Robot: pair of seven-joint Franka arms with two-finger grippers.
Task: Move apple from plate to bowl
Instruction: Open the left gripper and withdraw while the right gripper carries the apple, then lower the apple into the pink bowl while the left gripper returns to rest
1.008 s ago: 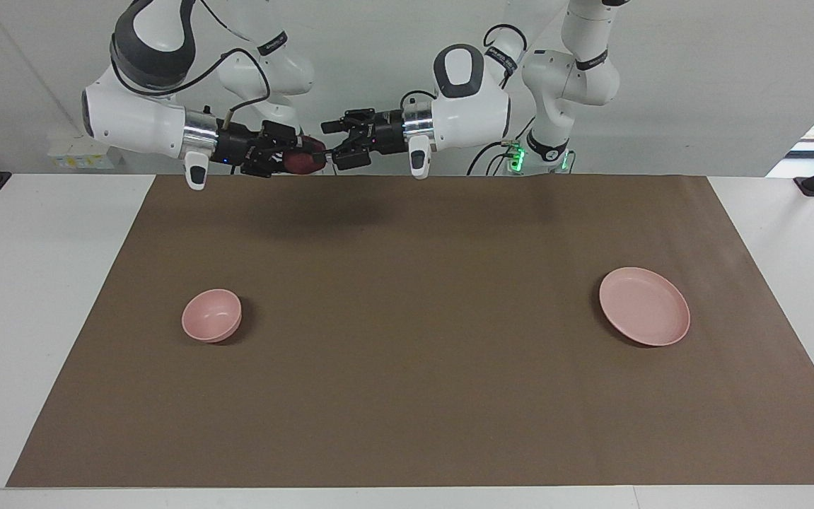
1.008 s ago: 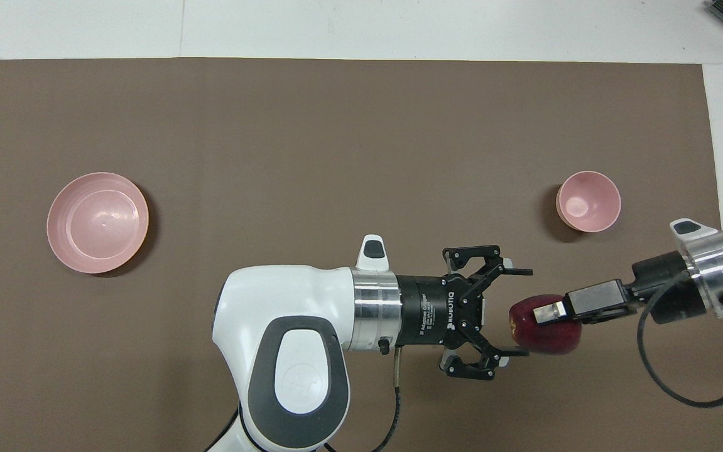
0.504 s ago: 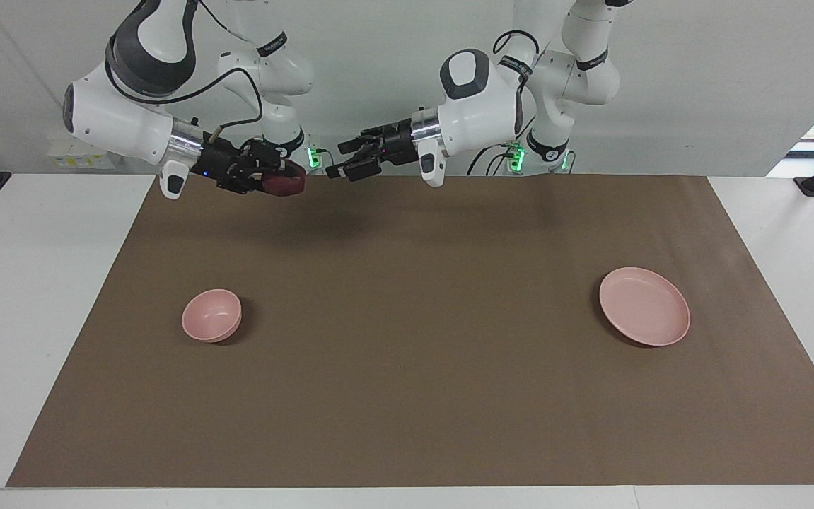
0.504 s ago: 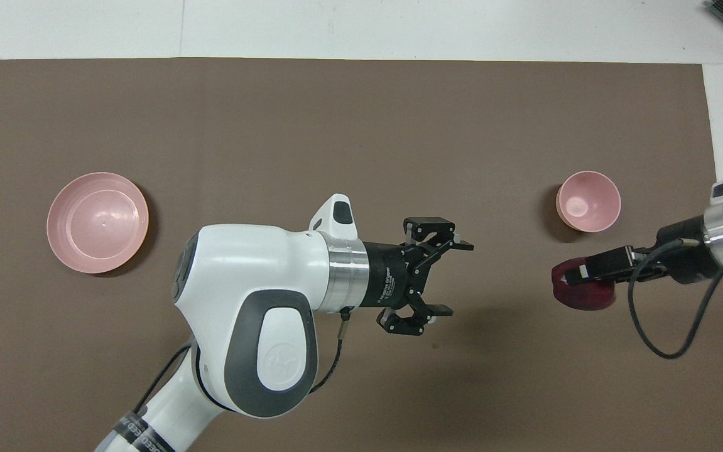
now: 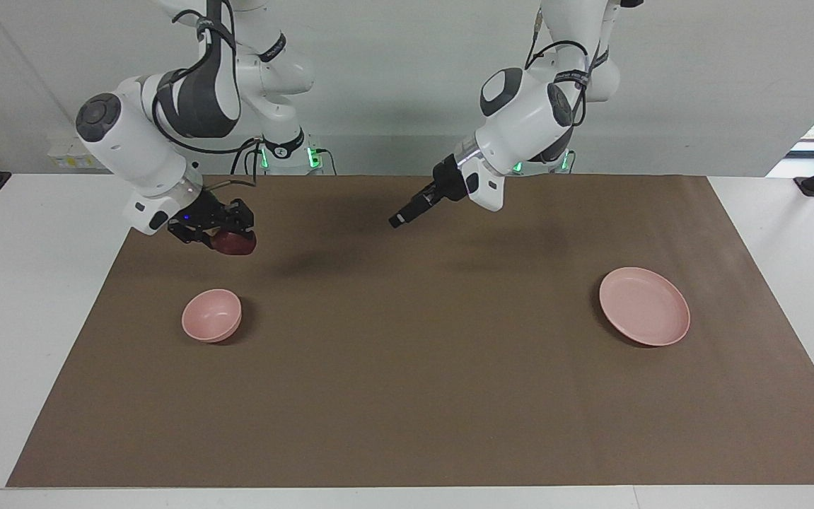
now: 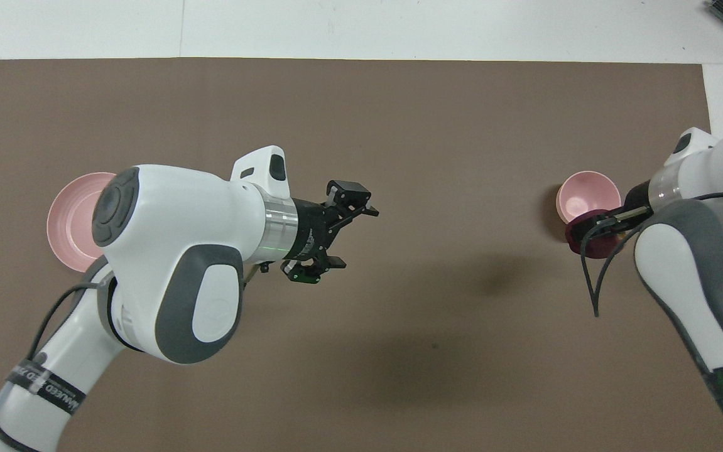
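since the earlier frame the apple [image 5: 235,242] is carried down by the right gripper [image 5: 217,232], pinched in its jaws, left of centre above the bowl [image 5: 211,315]. the left gripper [image 6: 335,233], jaws spread, is drawn back over the mat [image 5: 407,396]; the plate [image 5: 644,306] is bare.

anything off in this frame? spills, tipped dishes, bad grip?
Nothing stands out. The bowl and plate sit upright on the brown mat; no spills. The right gripper holds the apple in the air near the bowl. The left gripper hangs open over the mat.
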